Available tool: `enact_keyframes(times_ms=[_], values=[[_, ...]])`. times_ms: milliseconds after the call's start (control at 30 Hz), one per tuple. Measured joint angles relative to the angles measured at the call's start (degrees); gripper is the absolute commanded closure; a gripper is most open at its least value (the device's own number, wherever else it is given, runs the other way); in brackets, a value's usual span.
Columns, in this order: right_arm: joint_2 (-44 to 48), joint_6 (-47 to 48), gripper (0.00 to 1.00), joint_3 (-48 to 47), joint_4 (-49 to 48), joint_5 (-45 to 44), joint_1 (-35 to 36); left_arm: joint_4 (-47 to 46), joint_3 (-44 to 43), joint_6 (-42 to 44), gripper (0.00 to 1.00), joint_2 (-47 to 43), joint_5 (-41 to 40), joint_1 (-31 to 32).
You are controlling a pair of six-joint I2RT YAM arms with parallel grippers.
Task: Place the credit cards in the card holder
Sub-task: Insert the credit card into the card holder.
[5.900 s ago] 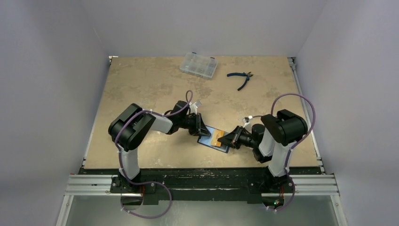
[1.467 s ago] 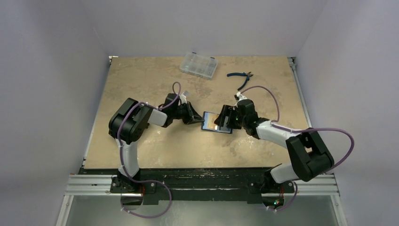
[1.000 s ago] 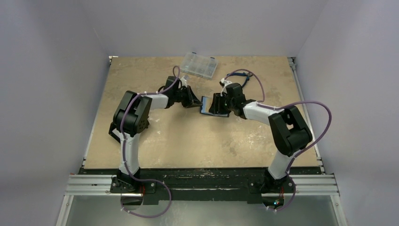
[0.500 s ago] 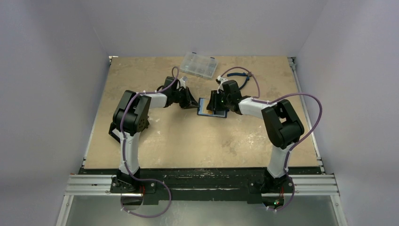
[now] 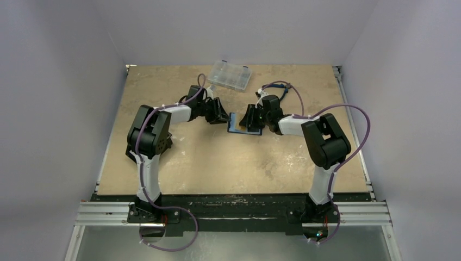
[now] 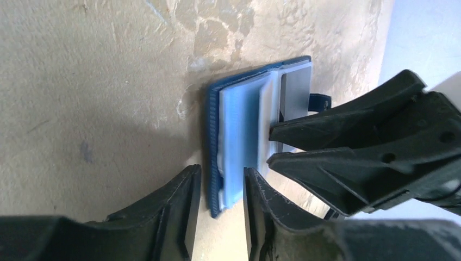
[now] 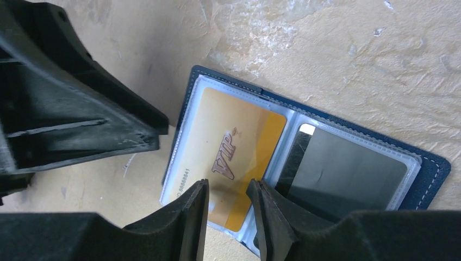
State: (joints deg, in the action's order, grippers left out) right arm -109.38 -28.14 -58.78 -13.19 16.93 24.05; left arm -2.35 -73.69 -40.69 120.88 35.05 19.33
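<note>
Navy blue, the card holder [image 7: 432,171] lies open and flat on the table [image 5: 217,163], in the far half, between the two grippers. Compared with the picture from about six seconds ago, it is much farther from the arm bases. Compared with the one from half a second ago, it has almost not moved. The left gripper [image 6: 220,176] is at the holder's left edge, as it was then. Its fingers are parted with a clear gap and pinch nothing. The right gripper [image 7: 227,187] stays over the holder, its fingers also a little apart, with nothing between them.

The top view gives only the place: a small blue shape, half covered by the right gripper, with the clear case [image 5: 229,74] well behind it. The right wrist view shows what is inside: a gold card [image 7: 239,147] with the letters VIP in the left plastic sleeve, and a grey card [image 7: 348,174] in the right sleeve. The left wrist view shows the holder from its side edge, with pale sleeves lying on the blue cover and the right gripper's fingertips [image 6: 277,130] reaching to a sleeve.

Whether those fingertips press on the plastic or only hover just above it cannot be told. The near edge of the holder is partly hidden behind the fingers in both wrist views.
</note>
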Motion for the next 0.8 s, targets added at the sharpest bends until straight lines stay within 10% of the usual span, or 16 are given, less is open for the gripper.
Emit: enact_keyframes(times_ms=[433, 800], values=[[-1.1, -1.5, 0.61, 1.1, -3.9, 4.3, -2.1, 0.4, -0.2, 0.5, 0.24, -6.1, -3.4, 3.1], [-2.1, -1.8, 0.62, 1.1, -5.3, 6.7, -2.6, -3.3, -0.1, -3.2, 0.34, -3.6, -4.0, 4.0]])
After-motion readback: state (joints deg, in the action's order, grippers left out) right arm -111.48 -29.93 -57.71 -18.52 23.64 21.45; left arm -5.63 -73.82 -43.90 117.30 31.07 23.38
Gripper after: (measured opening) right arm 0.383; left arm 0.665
